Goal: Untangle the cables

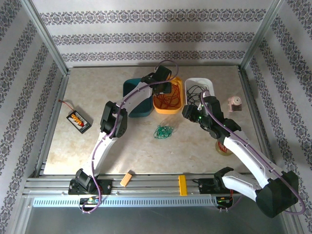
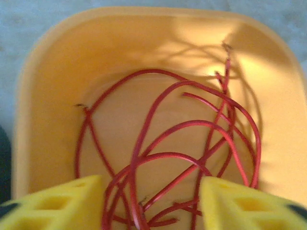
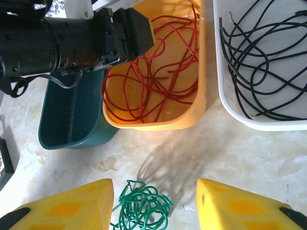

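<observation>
Left wrist: red cables (image 2: 168,154), round loops without clear axis, under open left pincer (image 2: 151,191).

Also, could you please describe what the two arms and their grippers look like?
Both the left arm and right arm have white links with black joints and a purple cable running along them. The left gripper and right gripper have blocky yellow fingers with shallow rectangular recesses.

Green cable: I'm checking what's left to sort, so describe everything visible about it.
The green cable is a thin, glossy, plastic-looking wire bunched into a loose tangle of loops. It lies on the marbled table, apart from the orange bin, touching nothing else. The right end effector hovers above it, fingers apart, not gripping.
</observation>
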Robot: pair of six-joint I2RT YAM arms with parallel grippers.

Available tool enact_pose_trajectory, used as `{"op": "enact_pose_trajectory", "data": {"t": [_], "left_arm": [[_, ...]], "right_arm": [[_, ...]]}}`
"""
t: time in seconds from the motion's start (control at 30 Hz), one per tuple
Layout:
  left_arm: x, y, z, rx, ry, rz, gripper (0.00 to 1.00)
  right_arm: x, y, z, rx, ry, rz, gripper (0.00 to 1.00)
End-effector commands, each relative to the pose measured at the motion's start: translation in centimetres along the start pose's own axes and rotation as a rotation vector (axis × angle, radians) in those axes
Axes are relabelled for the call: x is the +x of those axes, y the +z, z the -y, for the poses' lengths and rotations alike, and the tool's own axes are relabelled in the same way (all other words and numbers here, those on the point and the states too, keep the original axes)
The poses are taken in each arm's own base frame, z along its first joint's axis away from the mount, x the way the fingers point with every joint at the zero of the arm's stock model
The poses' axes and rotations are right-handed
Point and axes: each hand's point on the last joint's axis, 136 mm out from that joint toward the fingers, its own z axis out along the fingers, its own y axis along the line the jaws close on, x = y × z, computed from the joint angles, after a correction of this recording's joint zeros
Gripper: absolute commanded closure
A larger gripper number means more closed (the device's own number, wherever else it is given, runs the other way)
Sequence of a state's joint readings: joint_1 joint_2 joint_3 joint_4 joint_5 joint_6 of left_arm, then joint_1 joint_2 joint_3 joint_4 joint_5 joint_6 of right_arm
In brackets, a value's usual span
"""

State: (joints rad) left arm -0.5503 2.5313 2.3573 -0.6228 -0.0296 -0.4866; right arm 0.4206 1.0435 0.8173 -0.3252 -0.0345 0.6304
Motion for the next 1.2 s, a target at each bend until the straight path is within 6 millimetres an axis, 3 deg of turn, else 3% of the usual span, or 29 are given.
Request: {"op": "enact_pose_trajectory", "data": {"t": [0.0,0.27,0.37,0.47,0.6,0.7,0.8,0.9,1.03,1.17], "left_arm": [[-3.2,-3.9,2.4,0.059,0.012,0.086,0.24],[-9.5,-13.0,6.6,0.199,0.026,0.299,0.03],[-10.2,-15.8,8.3,0.271,0.031,0.329,0.0],[-9.2,-17.8,8.6,0.306,0.043,0.309,0.01],[-5.2,-19.0,6.9,0.302,0.095,0.236,0.07],[-0.3,-19.0,5.3,0.287,0.142,0.136,0.15],[5.2,-18.3,3.4,0.246,0.192,0.022,0.16],[9.3,-17.6,1.4,0.206,0.19,-0.054,0.2],[12.8,-16.5,-0.7,0.169,0.146,-0.113,0.26],[15.3,-14.9,-1.3,0.16,0.13,-0.171,0.27]], "right_arm": [[0.8,0.3,0.7,0.019,0.008,-0.02,0.51],[3.7,1.8,0.3,0.002,-0.078,-0.128,0.51],[6.2,2.9,-0.5,-0.04,-0.128,-0.231,0.51],[9.4,4.2,-1.2,-0.07,-0.186,-0.359,0.51],[11.9,5.7,-1.9,-0.07,-0.26,-0.478,0.54],[12.6,6.7,-1.9,-0.059,-0.259,-0.531,0.57],[13.2,7.7,-1.4,-0.029,-0.255,-0.566,0.59],[13.3,8.5,-1.2,-0.015,-0.256,-0.571,0.61],[13.3,9.3,-1.5,-0.018,-0.252,-0.581,0.65],[13.9,10.0,-1.1,-0.002,-0.249,-0.605,0.72]]}}
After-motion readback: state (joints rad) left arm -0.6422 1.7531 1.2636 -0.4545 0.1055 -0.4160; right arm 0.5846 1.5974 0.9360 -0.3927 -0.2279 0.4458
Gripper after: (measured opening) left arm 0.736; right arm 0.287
